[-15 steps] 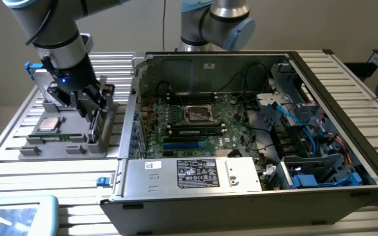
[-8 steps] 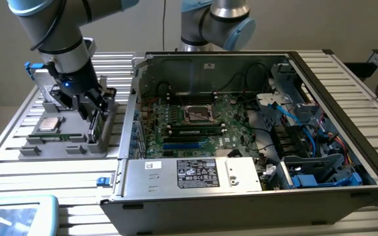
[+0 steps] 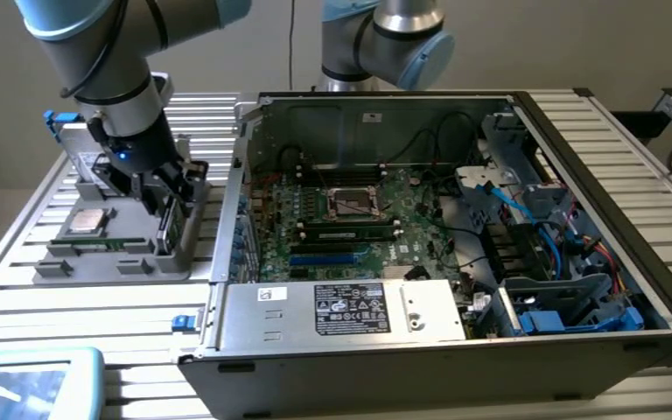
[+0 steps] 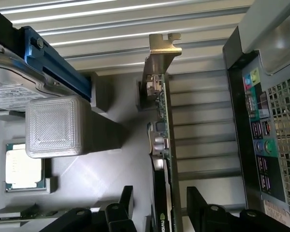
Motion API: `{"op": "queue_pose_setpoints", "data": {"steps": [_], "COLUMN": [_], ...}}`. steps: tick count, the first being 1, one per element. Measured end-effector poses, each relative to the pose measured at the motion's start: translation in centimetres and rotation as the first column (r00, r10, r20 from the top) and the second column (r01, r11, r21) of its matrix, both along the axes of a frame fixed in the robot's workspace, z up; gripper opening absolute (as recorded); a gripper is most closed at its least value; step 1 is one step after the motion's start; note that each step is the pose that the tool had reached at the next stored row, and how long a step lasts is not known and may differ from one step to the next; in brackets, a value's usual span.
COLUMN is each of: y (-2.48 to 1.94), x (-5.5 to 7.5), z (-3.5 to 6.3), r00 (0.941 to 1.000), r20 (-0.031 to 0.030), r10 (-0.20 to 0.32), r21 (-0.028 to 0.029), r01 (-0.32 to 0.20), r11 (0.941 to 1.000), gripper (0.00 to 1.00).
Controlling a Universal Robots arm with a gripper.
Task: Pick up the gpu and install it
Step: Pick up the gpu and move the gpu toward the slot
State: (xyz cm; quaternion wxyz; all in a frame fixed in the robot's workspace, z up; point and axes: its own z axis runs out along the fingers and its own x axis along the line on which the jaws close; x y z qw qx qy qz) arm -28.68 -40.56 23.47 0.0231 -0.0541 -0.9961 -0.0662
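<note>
Arm: we saw the arm (image 3: pixel 115 79) at the upper left of the exterior view, reaching down over a gray holder (image 3: pixel 115 262) on the slatted table (image 3: pixel 80 306).
Gripper: the gripper (image 3: pixel 164 206) was low over the holder's right-hand end in the exterior view. In the wrist view its two black fingers (image 4: pixel 124 205) stood apart, one on each side of the card, and we saw a gap on both sides. It held nothing.
Graphics card: the graphics card (image 4: pixel 162 145) stood on its edge in the holder, between the fingers, with its metal bracket (image 4: pixel 163 46) at the end away from them.
Neighbors: a square chip (image 3: pixel 87 221) lay flat in the holder, toward the exterior view's left, and a silver hard drive (image 4: pixel 12 87) sat near it.
Computer: the open case (image 3: pixel 430 359) filled the middle and right of the exterior view, just beside the holder, with its green board (image 3: pixel 348 219) exposed.
</note>
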Motion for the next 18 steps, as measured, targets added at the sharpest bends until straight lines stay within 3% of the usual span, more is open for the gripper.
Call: {"op": "queue_pose_setpoints", "data": {"steps": [5,9,11,14,18], "y": [0.18,0.35,0.36,0.54,0.69], "x": [0.10,0.21,0.22,0.22,0.22], "z": [-0.35,-0.51,-0.50,-0.51,-0.50], "r00": [1.0000,0.9999,0.9999,0.9999,0.9999], "r20": [-0.0018,-0.0083,-0.0098,-0.0095,-0.0096], "r10": [-0.006,-0.007,-0.007,-0.007,-0.007], "r21": [0.0008,-0.0001,-0.0081,-0.0290,-0.0303], "r01": [0.006,0.007,0.007,0.007,0.007], "r11": [1.0000,1.0000,0.9999,0.9996,0.9995], "gripper": [0.56,0.56,0.56,0.56,0.56]}}
